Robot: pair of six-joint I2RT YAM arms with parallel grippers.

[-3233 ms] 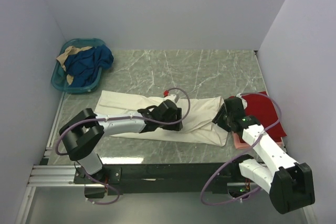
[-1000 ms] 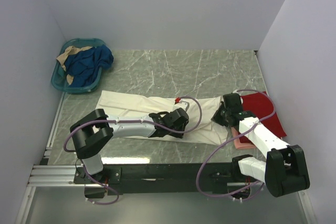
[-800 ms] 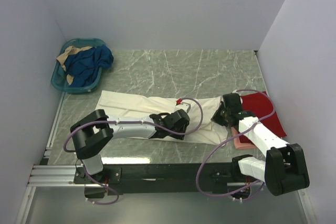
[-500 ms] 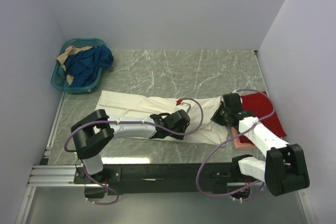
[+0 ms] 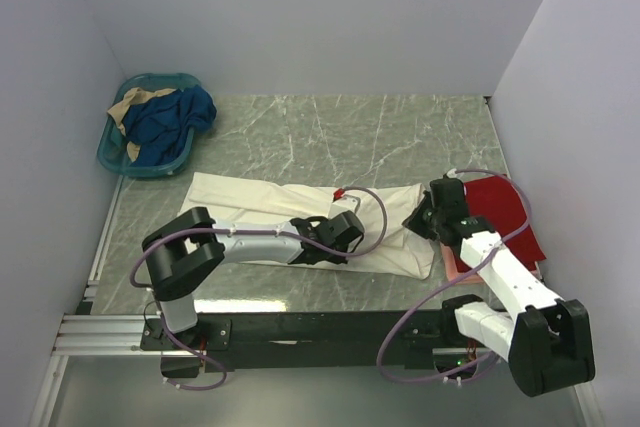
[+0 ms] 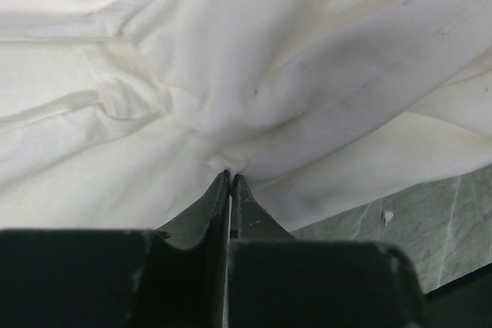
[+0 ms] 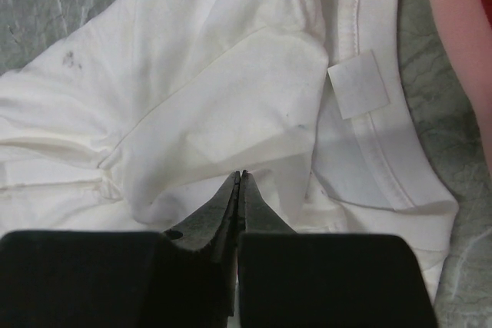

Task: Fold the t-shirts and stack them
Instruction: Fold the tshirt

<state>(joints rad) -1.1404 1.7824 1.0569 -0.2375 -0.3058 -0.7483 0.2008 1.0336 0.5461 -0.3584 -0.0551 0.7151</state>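
— Both arms have shifted since a second ago: the left gripper (image 6: 230, 177) has crept a little further toward the near hem, and the right arm's elbow has swung outward.

— And the jaws?

— Left ones are pressed together, with a puckered nip of the cream t-shirt (image 5: 250, 209) caught at their tips. The right gripper (image 7: 240, 176) is closed too, tips down on the cloth just short of the collar (image 7: 361, 5); whether any fabric sits between them I cannot tell.

— Where does the shirt lie?

— Flat on the table (image 5: 400, 137) as a long band, its long axis running left to right in front of both bases. The collar end points right, close beside the red t-shirt (image 5: 505, 209) and the pink t-shirt (image 7: 461, 28) under it.

— So which arm leads?

— My guess is the next fold goes across that axis. The left gripper holds near the band's middle on its near edge, while the right one is nearer the collar end, so the two should travel together or the band will twist.
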